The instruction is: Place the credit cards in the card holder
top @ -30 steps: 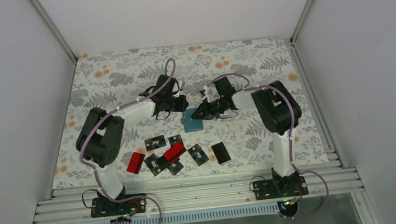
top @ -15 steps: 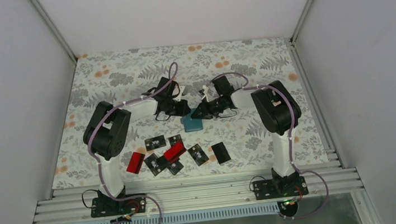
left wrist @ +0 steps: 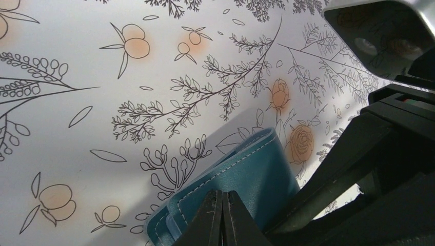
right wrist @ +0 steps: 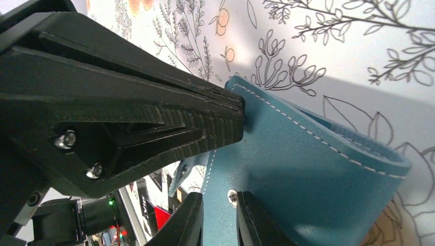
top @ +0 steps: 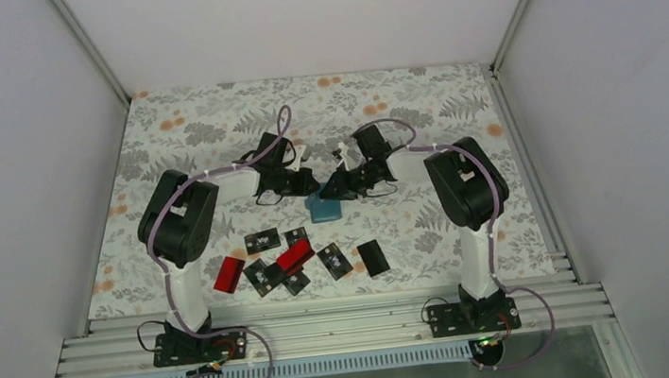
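Tabletop (top: 210,127): arms (top: 215,179) bent over card holder (top: 324,209)

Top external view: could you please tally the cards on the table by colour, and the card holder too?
Red cards: 2
Black cards: 6, some overlapping
Teal card holder: 1
Total: 9

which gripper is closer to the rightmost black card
Right. The right gripper is beyond the black card and slightly left, at the holder's far edge; the left gripper is farther left, at its far-left corner.
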`<action>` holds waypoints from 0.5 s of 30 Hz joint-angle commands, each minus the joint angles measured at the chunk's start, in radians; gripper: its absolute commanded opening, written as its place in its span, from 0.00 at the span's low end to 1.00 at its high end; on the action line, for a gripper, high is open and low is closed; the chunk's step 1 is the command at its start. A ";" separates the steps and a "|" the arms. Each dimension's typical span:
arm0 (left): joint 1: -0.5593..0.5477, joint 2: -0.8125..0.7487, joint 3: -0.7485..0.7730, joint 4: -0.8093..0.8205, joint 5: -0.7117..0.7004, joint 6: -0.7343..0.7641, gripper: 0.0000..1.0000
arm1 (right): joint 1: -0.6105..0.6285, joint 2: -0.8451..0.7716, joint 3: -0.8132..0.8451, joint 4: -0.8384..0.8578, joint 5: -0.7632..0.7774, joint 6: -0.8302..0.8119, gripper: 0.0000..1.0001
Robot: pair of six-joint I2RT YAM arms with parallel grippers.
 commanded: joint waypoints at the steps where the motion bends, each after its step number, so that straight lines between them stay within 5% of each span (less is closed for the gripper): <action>1: 0.018 0.018 -0.036 0.003 -0.004 -0.016 0.02 | 0.029 -0.035 0.037 -0.047 0.044 -0.008 0.20; 15: 0.021 0.017 -0.056 0.021 0.001 -0.021 0.02 | 0.063 -0.040 0.086 -0.082 0.069 0.003 0.21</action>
